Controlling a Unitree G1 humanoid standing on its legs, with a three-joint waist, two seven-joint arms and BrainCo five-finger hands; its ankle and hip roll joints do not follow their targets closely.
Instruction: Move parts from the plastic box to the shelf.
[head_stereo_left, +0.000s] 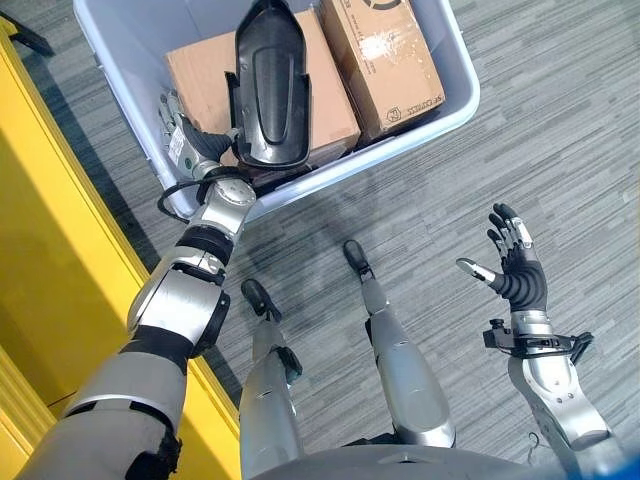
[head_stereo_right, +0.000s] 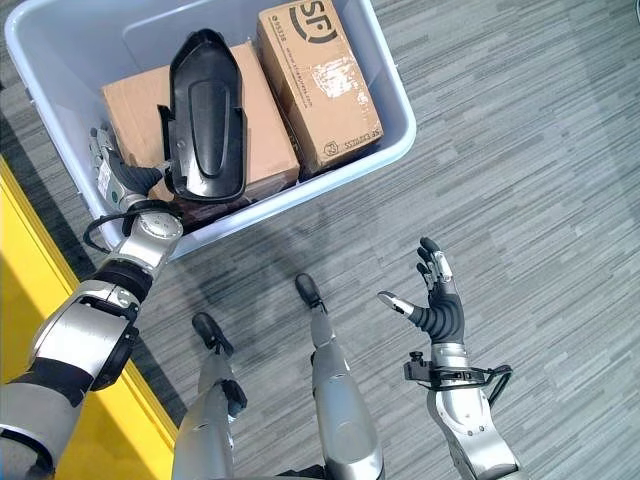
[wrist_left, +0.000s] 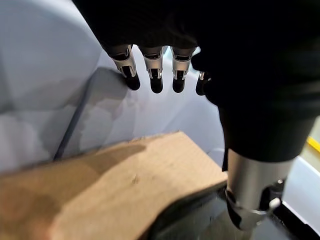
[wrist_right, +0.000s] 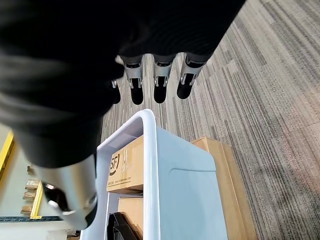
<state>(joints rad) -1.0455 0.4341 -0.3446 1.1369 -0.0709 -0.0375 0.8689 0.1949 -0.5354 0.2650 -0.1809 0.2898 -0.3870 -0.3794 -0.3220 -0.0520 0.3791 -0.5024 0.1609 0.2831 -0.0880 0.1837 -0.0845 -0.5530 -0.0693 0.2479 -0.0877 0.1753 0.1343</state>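
the yellow shelf (head_stereo_left: 40, 250) edges the scene at 9 o'clock. the left hand (head_stereo_left: 185, 135) reaches into the plastic box (head_stereo_left: 455, 70) at 12 o'clock, beside the black moulded part (head_stereo_left: 268, 85) lying flat on a cardboard box (head_stereo_left: 330, 100); its fingers (wrist_left: 156, 80) do not grip the part. to do the lift well, the part should rise clear of the rim before swinging toward the shelf. at 4 o'clock the right hand (head_stereo_left: 515, 265) hovers over the floor, fingers spread, holding nothing.

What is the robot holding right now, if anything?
The left hand is open beside the black plastic part, in the plastic box. The right hand is open over the floor, holding nothing.
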